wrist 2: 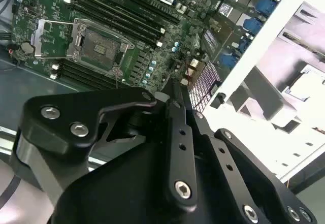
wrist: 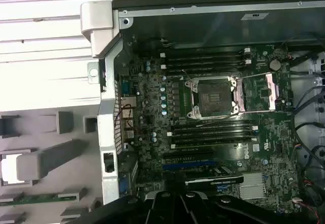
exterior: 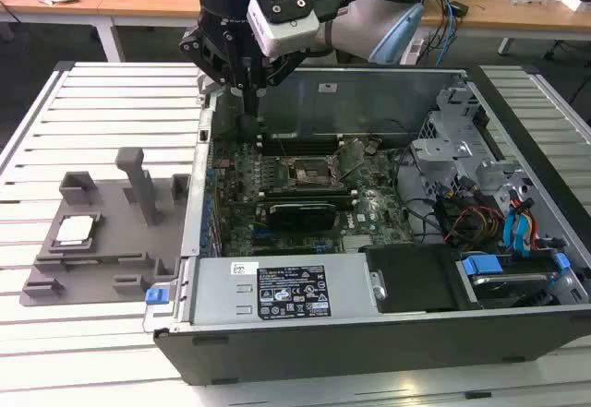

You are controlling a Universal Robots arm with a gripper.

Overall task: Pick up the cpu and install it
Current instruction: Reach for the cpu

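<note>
The cpu (exterior: 74, 231), a small flat square with a pale top, lies in a nest of the grey fixture (exterior: 102, 264) on the slatted table, at the exterior view's left of the open computer case. It shows as a bright patch in both wrist views (wrist 2: 310, 86) (wrist: 11, 167). The square black socket (exterior: 308, 173) on the motherboard stands empty with its metal plate (wrist: 266, 89) swung open. My gripper (exterior: 250, 110) hangs over the case's back corner nearest the fixture, above the motherboard, well away from the cpu. Its black fingers (wrist 2: 175, 112) meet at the tips with nothing between them.
The case wall (exterior: 197, 204) stands between the fixture and the motherboard. A long black graphics card (exterior: 300, 213) lies in front of the socket, memory slots (wrist: 208, 61) flank it. A grey labelled power supply (exterior: 277, 289) and a drive cage with cables (exterior: 480, 195) fill the case's near and right parts.
</note>
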